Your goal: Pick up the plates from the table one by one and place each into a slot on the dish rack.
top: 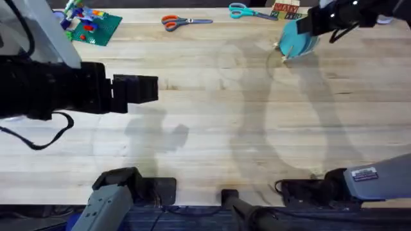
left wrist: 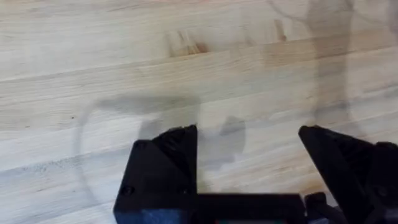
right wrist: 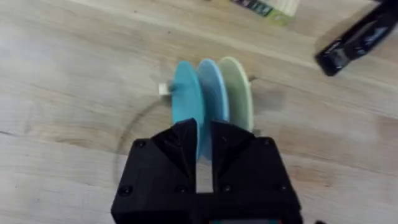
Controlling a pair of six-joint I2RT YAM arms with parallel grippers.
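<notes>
Light wooden planks with visible grain make up the tabletop [top: 212, 122], bare across its middle. Along its far edge lie a green building-brick baseplate [top: 96, 27] with small coloured pieces, orange-handled scissors [top: 183, 22] and teal-handled scissors [top: 247, 11]. At the far right, the right end effector [top: 302, 31] reaches over the plates [top: 297, 43], which stand on edge in the dish rack [top: 280, 56], of which little can be made out. The right wrist view shows three discs upright side by side: a teal-turquoise plate [right wrist: 185, 99], a pale sky blue plate [right wrist: 213, 96] and a cream-yellow plate [right wrist: 237, 93], with a light wooden peg [right wrist: 164, 89] just beside the teal one. The right end effector [right wrist: 204, 134] has its black fingers [right wrist: 183, 146] drawn nearly together, a narrow gap between them, just above the plates' edges; whether they touch a plate cannot be told. The left end effector [top: 151, 88] hovers over bare wood at the left, and in its wrist view its fingers [left wrist: 171, 155] stand wide apart, holding nothing.
</notes>
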